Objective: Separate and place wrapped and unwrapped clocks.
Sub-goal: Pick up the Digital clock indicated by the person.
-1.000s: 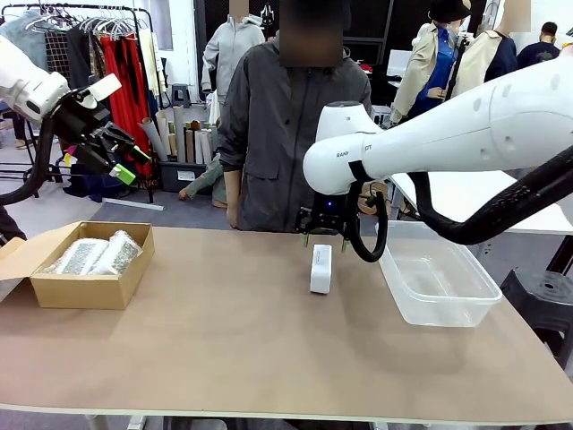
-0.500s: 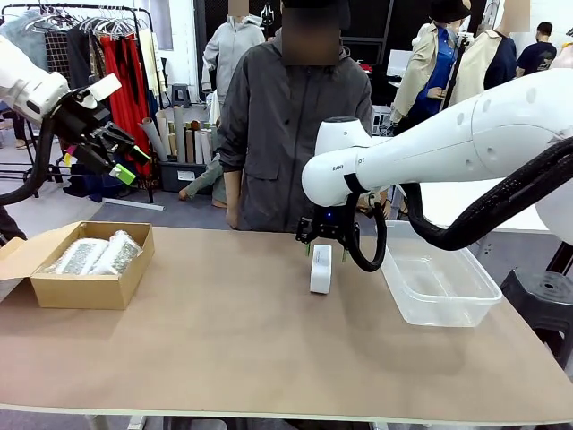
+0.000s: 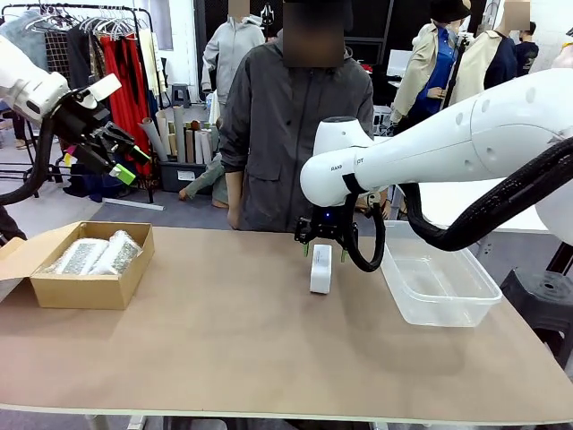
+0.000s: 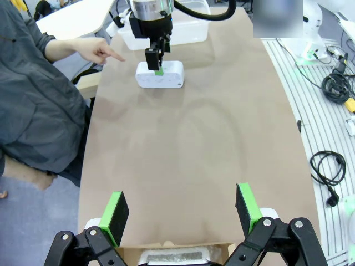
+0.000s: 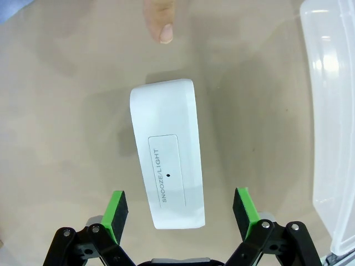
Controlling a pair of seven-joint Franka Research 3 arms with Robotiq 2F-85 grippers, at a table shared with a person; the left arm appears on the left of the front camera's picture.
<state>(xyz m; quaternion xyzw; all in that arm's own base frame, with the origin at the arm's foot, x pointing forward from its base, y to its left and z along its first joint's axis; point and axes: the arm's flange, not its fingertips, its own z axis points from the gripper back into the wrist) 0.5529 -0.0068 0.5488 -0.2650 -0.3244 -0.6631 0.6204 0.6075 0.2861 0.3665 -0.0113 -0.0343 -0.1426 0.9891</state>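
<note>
**Bare clock mid-table under right gripper; two wrapped clocks boxed at left**

Front view: Unwrapped clock [image 3: 320, 268], a smooth white block, lies on the brown table [image 3: 233, 349] at about 1 o'clock from centre. The right gripper [image 3: 323, 248] hangs over its far end, jaws apart. A clear plastic tub [image 3: 436, 285] sits at 3 o'clock of the clock, with a bare strip of table between them. Two wrapped clocks [image 3: 94, 254] lie side by side in a cardboard box [image 3: 85, 288] near the table's left edge. Wide open tabletop at 6 o'clock. The left gripper [image 3: 121, 157] is held high above the box, jaws apart.

Left wrist view: Green pads [image 4: 116, 213] stand wide apart over the box rim. At 12 o'clock, well apart, a person's hand [image 4: 100, 51] points toward the clock.

Right wrist view: The clock's end sits between the spread fingers [image 5: 117, 211], clearance on both sides. A fingertip [image 5: 162, 29] shows at 12 o'clock, the tub's edge at 3 o'clock.
</note>
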